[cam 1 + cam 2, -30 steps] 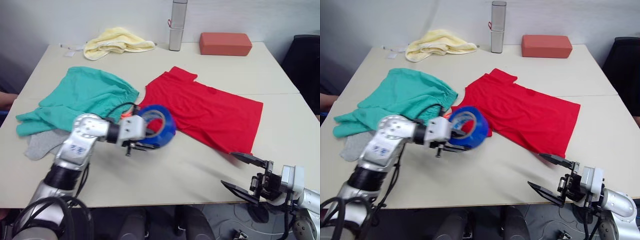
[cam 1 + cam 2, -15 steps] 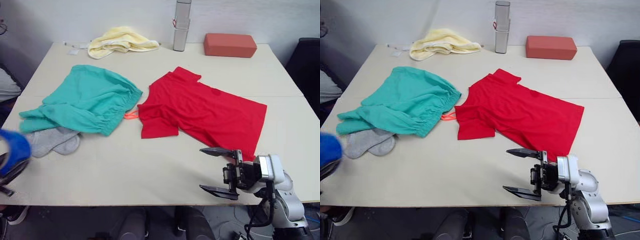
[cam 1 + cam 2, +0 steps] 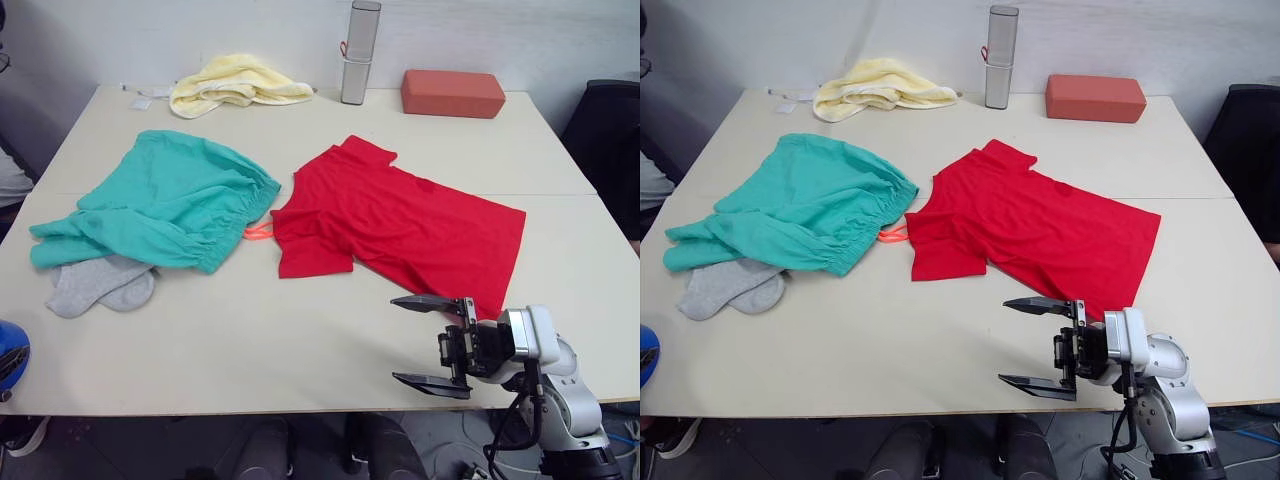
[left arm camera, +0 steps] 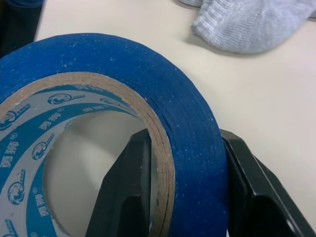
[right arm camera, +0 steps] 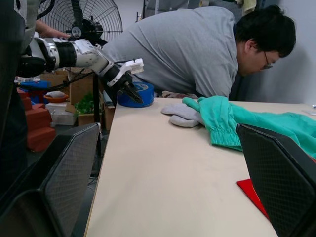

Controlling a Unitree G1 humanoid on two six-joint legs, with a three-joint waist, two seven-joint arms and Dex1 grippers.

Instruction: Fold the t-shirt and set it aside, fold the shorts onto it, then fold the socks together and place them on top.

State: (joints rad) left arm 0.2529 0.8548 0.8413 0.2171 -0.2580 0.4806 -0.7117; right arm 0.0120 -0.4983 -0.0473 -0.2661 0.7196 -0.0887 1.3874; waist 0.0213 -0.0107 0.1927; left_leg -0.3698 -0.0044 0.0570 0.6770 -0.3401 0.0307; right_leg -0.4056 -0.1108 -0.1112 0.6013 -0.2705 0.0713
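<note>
The red t-shirt [image 3: 400, 215] lies spread flat right of the table's middle. Left of it the teal shorts [image 3: 165, 200] sit bunched, their orange drawstring poking out, with the grey socks [image 3: 100, 285] half tucked under their near edge. My right gripper [image 3: 398, 339] hovers open and empty at the front edge, just short of the t-shirt's near hem. My left gripper [image 4: 183, 140] is over the table's front left corner, shut on a roll of blue tape [image 4: 192, 123], close to the socks [image 4: 252, 24].
Along the table's far edge are a pale yellow towel [image 3: 235, 85], a silver cylinder [image 3: 355, 52] and a brick-red block [image 3: 452, 92]. A person in a grey shirt [image 5: 187, 49] leans in beyond the table's left end.
My left arm swung the blue tape from the table's middle to the front left corner. My right gripper rose and came in over the front edge, staying open.
</note>
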